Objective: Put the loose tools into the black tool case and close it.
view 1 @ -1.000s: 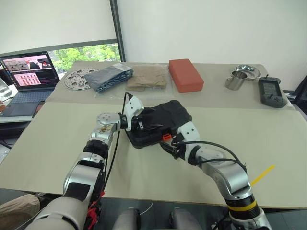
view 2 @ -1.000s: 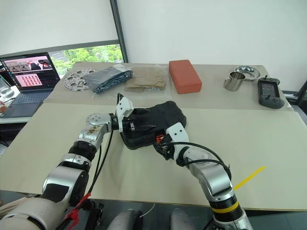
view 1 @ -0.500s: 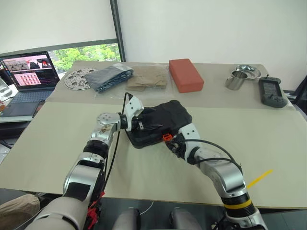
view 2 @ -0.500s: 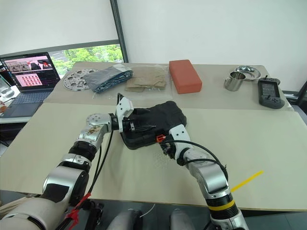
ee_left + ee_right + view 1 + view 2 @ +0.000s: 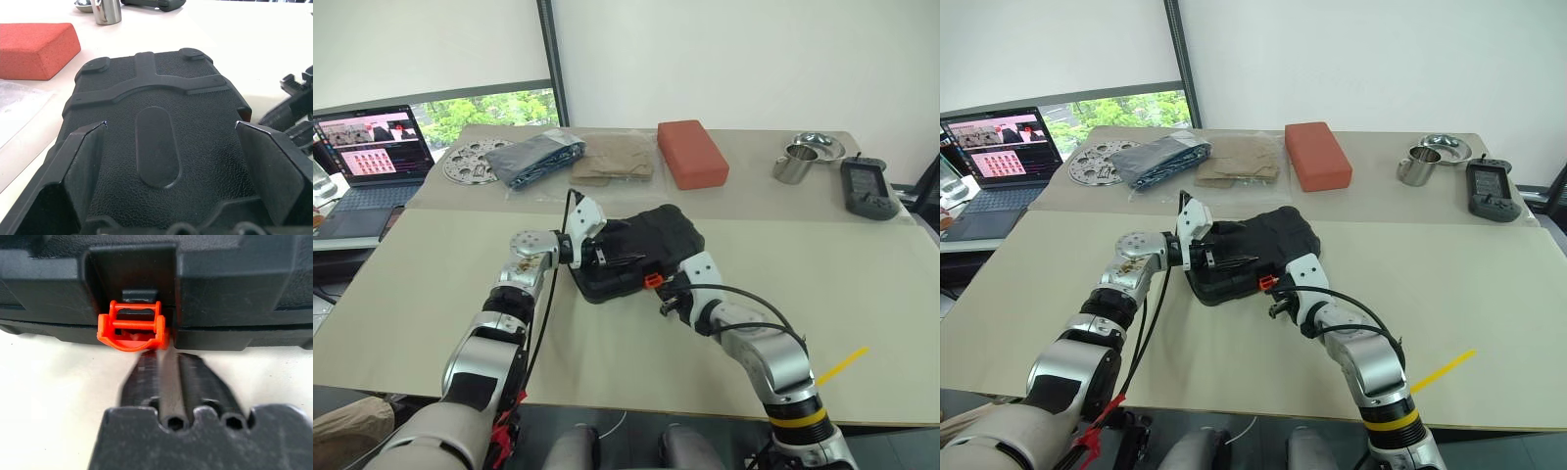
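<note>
The black tool case point(image 5: 641, 245) lies closed in the middle of the table, its orange latch point(image 5: 132, 328) on the near edge. My left gripper point(image 5: 171, 127) is open, one finger point(image 5: 73, 171) on each side over the case's lid point(image 5: 156, 98). My right gripper point(image 5: 159, 357) is shut with nothing in it, its tips on the table just under the latch point(image 5: 653, 280). The loose tools are out of view.
Along the far side stand a red-orange block point(image 5: 692, 152), two bagged cloths point(image 5: 543, 157), a round metal plate point(image 5: 470, 162), a metal cup point(image 5: 793, 164), a bowl point(image 5: 818, 147) and a black device point(image 5: 868, 188). A laptop point(image 5: 372, 147) sits far left. A yellow strip point(image 5: 847, 362) sticks out from my right arm.
The right forearm has shifted slightly while its gripper stays at the latch. The left gripper and the case have not moved.
</note>
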`<state>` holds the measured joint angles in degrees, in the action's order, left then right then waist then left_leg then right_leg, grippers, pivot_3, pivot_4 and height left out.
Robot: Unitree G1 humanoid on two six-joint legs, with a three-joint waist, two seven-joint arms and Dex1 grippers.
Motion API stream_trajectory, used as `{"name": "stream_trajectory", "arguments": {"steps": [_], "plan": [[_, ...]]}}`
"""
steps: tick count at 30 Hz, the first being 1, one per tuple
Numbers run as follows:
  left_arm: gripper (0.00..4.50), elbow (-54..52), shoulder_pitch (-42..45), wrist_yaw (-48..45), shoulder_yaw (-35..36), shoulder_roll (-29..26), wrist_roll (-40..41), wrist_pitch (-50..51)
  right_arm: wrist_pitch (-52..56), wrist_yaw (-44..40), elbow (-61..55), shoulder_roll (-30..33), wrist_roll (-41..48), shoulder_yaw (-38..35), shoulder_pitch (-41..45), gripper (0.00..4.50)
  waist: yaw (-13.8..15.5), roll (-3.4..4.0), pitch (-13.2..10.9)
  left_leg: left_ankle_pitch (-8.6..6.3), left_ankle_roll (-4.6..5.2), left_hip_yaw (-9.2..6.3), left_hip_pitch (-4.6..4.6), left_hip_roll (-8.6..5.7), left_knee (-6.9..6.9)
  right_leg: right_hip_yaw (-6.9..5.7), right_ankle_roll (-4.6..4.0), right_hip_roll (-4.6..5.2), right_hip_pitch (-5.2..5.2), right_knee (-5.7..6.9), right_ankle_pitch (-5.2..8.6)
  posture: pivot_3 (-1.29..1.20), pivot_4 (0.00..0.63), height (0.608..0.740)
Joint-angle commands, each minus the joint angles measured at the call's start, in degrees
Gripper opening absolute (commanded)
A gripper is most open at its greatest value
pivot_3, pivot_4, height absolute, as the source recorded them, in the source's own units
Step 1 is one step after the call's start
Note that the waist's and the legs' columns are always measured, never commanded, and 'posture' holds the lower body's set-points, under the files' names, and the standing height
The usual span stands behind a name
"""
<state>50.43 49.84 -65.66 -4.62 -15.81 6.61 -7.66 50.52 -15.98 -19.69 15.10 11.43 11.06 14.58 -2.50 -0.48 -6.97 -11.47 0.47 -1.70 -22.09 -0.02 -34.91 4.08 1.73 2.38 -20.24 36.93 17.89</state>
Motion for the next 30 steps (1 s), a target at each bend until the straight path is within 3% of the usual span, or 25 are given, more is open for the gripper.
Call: {"name": "stream_trajectory", "arguments": {"steps": [1,14,18,20,30], "plan": [[4.5,2.6,-1.4,0.8,-0.9,-0.2,-1.7,0.4,-0.1,0.9,-3.2,0.6,-1.8,1.5,-0.3,2.07,0.0,0.0,0.0,0.0,0.0,0.0,0.0,0.0,0.0,0.0,0.0,0.0,0.0,0.0,0.0,0.0,0.15,0.74],[4.5,1.2,-1.4,2.3,1.6,-1.1,0.0,4.1,-7.7,9.0,-7.3,-5.3,-8.2,6.1,-6.6,2.07,0.0,-0.02,0.0,0.0,0.0,0.0,0.02,0.05,0.03,0.0,0.02,0.0,0.0,-0.03,0.01,0.0,0.15,0.74],[4.5,1.4,-1.0,2.5,1.9,-1.4,-0.1,4.7,-10.6,9.7,-7.1,-5.9,-10.0,7.7,-8.8,2.96,-0.1,-0.04,0.0,0.0,-0.01,0.0,0.03,0.05,0.03,0.0,0.03,-0.01,0.0,-0.04,0.02,0.0,0.15,0.74],[4.5,1.9,-0.6,2.5,1.8,-1.3,-0.3,4.5,-12.3,10.4,-6.3,-6.4,-11.0,8.0,-9.5,3.61,-0.2,-0.05,0.0,0.0,-0.01,0.01,0.04,0.05,0.05,0.01,0.03,-0.02,0.0,-0.03,0.02,0.0,0.15,0.74],[4.5,2.7,0.0,2.4,1.4,-0.9,-0.9,3.8,-22.5,9.0,-0.8,-9.3,-10.4,6.0,-10.1,3.61,-0.1,-0.12,-0.1,0.0,-0.01,0.0,-0.01,0.06,0.11,0.01,0.03,-0.02,-0.03,-0.15,0.02,0.0,0.15,0.74]]}}
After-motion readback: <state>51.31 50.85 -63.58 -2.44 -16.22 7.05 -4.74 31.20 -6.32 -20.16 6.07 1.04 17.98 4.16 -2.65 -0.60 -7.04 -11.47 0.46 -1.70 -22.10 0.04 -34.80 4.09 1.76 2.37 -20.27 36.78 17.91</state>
